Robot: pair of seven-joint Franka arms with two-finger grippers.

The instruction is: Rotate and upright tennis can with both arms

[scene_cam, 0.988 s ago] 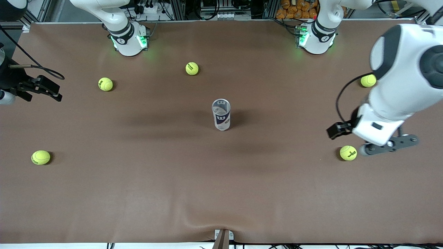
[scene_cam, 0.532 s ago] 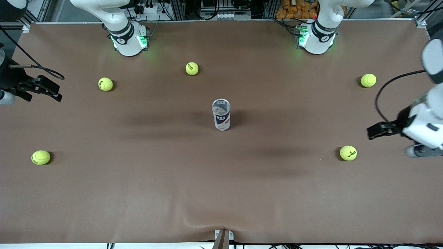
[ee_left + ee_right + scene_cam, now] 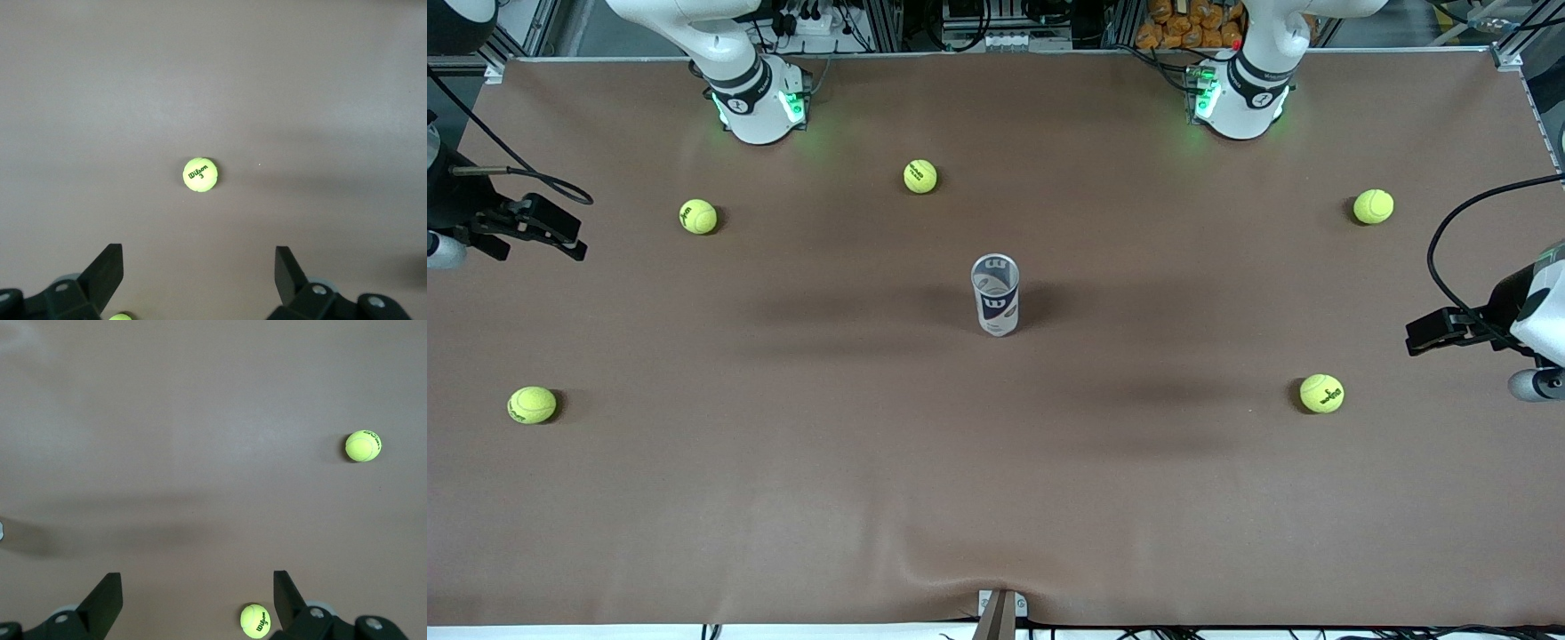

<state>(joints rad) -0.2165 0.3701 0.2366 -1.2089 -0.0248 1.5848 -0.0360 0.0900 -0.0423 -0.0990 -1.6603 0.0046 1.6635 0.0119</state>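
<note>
left gripper (image 3: 199,270): fingers spread wide, holding nothing, up over the left arm's end of the table (image 3: 783,498); it has drawn away from the middle to that edge over the last second.
right gripper (image 3: 197,590): fingers spread wide, holding nothing, waiting over the right arm's end of the table, unmoved.
tennis can (image 3: 995,295): one, standing upright at the table's middle, open rim up, well apart from both grippers, same place as before.
tennis balls: five, scattered and apart; the ball (image 3: 1321,393) at the left arm's end, part hidden a second ago, now shows whole.
</note>
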